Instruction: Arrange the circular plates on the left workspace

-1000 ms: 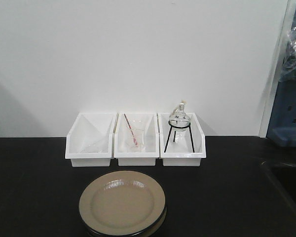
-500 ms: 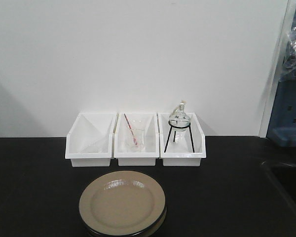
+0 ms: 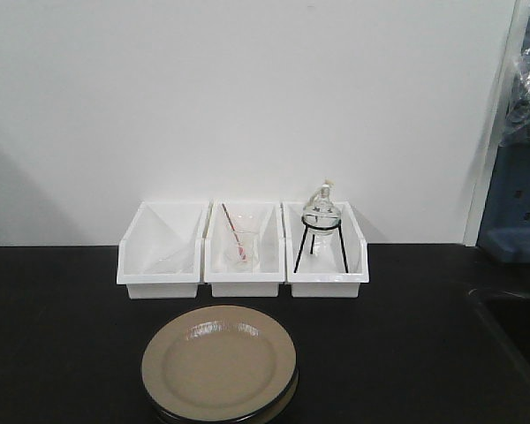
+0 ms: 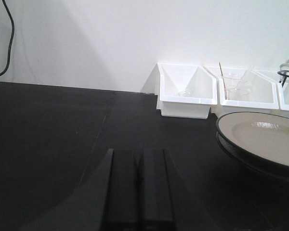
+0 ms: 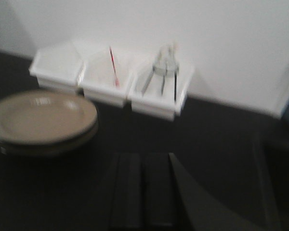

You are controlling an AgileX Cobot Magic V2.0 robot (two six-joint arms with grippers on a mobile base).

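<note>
Plates: two round glossy beige plates with dark undersides point(image 3: 218, 364) sit stacked, one on the other, at the near edge of the matte black worktop point(image 3: 62, 336), just in front of the middle bin.
Bins: three white rectangular plastic bins point(image 3: 242, 247) stand side by side against the wall — the left one holds a clear glass item too faint to name, the middle a clear glass beaker with a red rod point(image 3: 238, 246), the right a round clear glass flask on a black wire tripod point(image 3: 321, 225).
Surface and room: plain white wall behind; a recessed black sink basin point(image 3: 512, 327) at far right, with a blue cabinet point(image 3: 517, 203) beyond it.
Left claw: the left claw point(image 4: 137, 192) is closed with its fingers together, holding nothing, low over bare worktop to the left of the plates.
Right claw: the right claw point(image 5: 143, 192) is likewise closed and empty — its view is blurred, with the stack at its left.
Only in the left wrist view: a black cable point(image 4: 8, 38) hanging down the wall.
</note>
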